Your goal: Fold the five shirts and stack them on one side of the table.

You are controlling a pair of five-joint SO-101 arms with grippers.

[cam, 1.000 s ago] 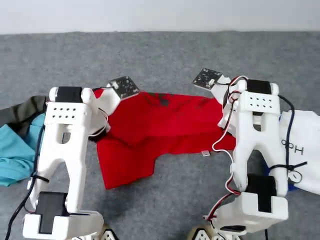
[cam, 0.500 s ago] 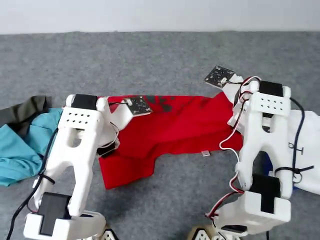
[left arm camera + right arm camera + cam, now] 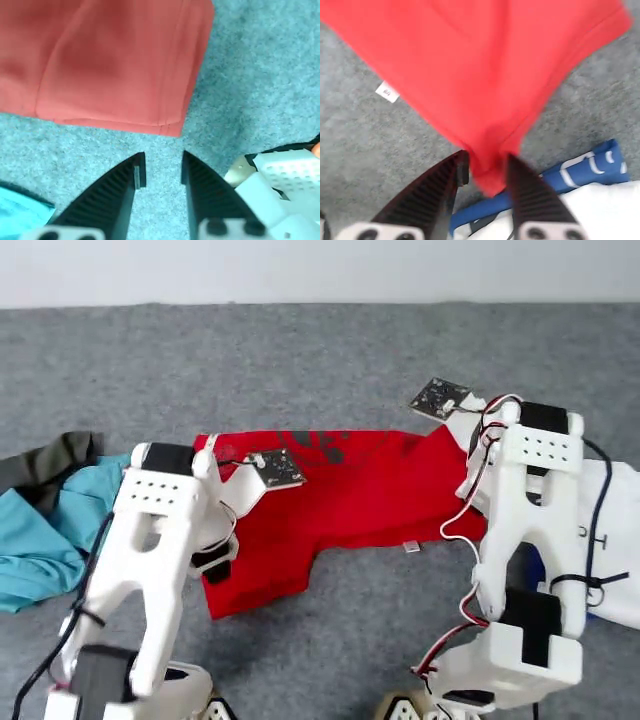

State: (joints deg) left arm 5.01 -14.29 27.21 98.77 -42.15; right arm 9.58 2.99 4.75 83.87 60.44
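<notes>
Far side: the table (image 3: 300,350) lay bare from edge to edge, open to either arm.
Middle: the red shirt (image 3: 350,495) lay low between the left arm (image 3: 165,580) and the right arm (image 3: 535,450).
Left edge: a teal shirt (image 3: 30,540) and a dark shirt (image 3: 50,458) were bunched beside the left arm.
Right edge: a white shirt (image 3: 622,530) crowded the right arm.
Near middle: bare table ran between the arms' bases.
Left gripper (image 3: 163,165): jaws apart over bare table, just off the red shirt.
</notes>
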